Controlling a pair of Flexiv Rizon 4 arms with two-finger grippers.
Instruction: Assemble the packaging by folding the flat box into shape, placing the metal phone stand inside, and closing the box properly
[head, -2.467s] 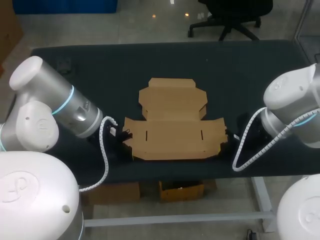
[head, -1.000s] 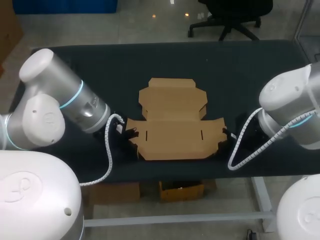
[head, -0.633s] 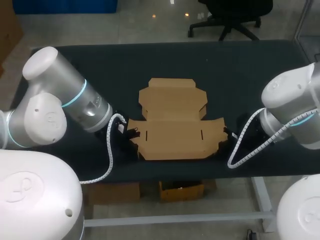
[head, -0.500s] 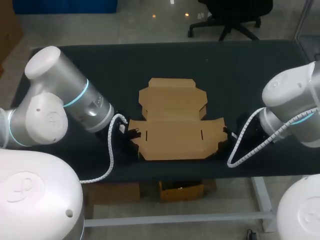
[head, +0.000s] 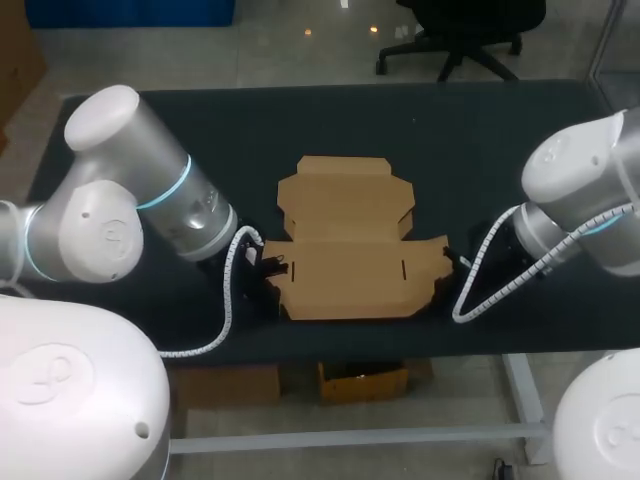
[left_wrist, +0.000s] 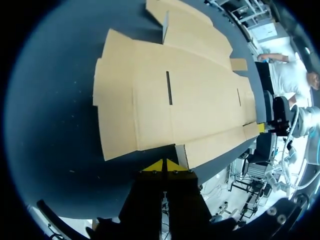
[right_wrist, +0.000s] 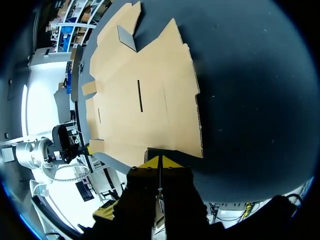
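Observation:
The flat brown cardboard box (head: 345, 240) lies unfolded on the dark table, near its front edge. My left gripper (head: 272, 270) is at the box's left end, low on the table. In the left wrist view its yellow tips (left_wrist: 164, 165) are shut together and meet the near edge of the cardboard (left_wrist: 170, 100). My right gripper (head: 446, 272) is at the box's right end. In the right wrist view its tips (right_wrist: 160, 162) are shut against the cardboard's (right_wrist: 145, 100) edge. Nothing is held in either gripper. No metal phone stand is visible in any view.
The dark table (head: 450, 140) stretches bare behind and to both sides of the box. Its front edge (head: 350, 345) runs just below the box. White cables loop from both wrists beside the box's ends.
My left arm has swung in toward the box's left end, and the right gripper has edged in at the right end. The box's side flaps look slightly narrower from above.

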